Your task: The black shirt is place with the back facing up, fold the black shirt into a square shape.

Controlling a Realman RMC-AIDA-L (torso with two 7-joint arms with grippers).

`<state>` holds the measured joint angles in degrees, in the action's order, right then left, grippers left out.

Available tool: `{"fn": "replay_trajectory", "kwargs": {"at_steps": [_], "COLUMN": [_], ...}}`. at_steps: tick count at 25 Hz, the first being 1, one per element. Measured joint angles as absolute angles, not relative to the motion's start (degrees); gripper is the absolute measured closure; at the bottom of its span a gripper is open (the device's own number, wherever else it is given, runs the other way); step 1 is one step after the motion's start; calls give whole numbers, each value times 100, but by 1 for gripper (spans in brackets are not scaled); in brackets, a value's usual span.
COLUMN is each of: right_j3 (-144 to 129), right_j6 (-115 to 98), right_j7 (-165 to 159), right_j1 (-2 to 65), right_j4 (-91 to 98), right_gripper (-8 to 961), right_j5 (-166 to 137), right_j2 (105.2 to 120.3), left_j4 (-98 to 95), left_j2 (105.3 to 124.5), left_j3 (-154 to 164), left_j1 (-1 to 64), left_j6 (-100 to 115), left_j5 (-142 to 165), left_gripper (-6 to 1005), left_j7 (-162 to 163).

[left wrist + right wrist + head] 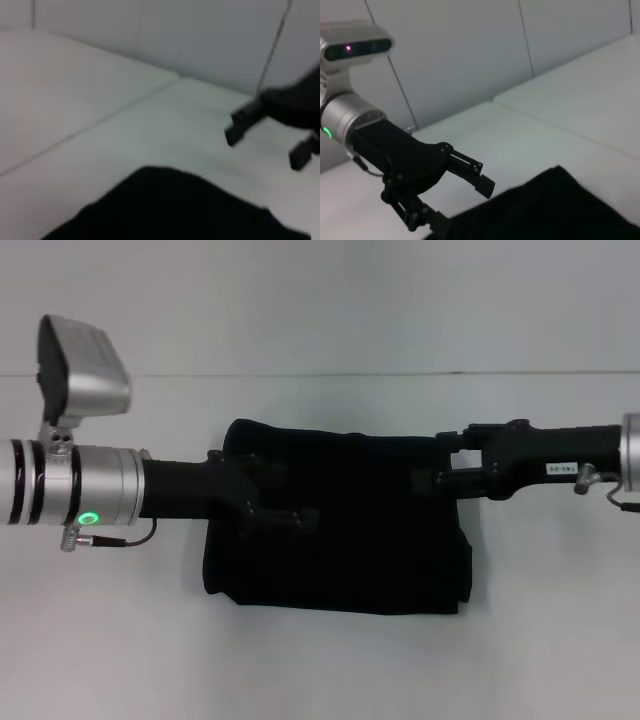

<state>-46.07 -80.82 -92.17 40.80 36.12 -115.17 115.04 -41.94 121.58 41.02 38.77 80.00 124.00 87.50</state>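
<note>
We see a white table [320, 660] from above, with two robot arms reaching in from either side over a black shirt [340, 550].

On the left, the left gripper [290, 512] hangs over the left part of the shirt. The right wrist view shows it from across the table: its two fingers [475, 176] are spread apart with nothing between them, and the cloth lies just below and beyond them. Whether the lower finger touches the fabric, we cannot tell.

Between the two grippers lies the shirt, folded into a compact, roughly rectangular block, somewhat wider than it is deep. No sleeves stick out and no lettering shows. Its near edge looks fairly straight; the near right corner shows stacked layers that do not quite line up.

On the right, the right gripper [448, 465] hovers at the far right corner of the shirt. In the left wrist view its fingers [242, 122] are spread, holding nothing, above the bare table past the cloth's edge.

We judge the folding mostly done: the sleeves and length appear tucked in. What may remain is one more fold or some tidying to bring the block closer to a true square.
</note>
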Motion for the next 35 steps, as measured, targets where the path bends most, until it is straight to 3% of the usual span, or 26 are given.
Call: {"fn": "replay_trajectory", "kwargs": {"at_steps": [8, 35], "right_j3": [-4723, -5036], "right_j6": [-7910, -7551], "right_j7": [-10052, -10059], "right_j1": [4561, 4507], "right_j4": [3765, 3630], "right_gripper": [100, 100], "right_j5": [-12503, -12560], "right_j2": [11484, 11655], "left_j4": [-4359, -4480], "left_j2": [12111, 12103], "left_j3": [4297, 4227], "left_j1": [4063, 3895], "left_j6": [7962, 7741], "left_j5": [12921, 13002], "left_gripper": [139, 139], "left_j7": [8950, 8976]}}
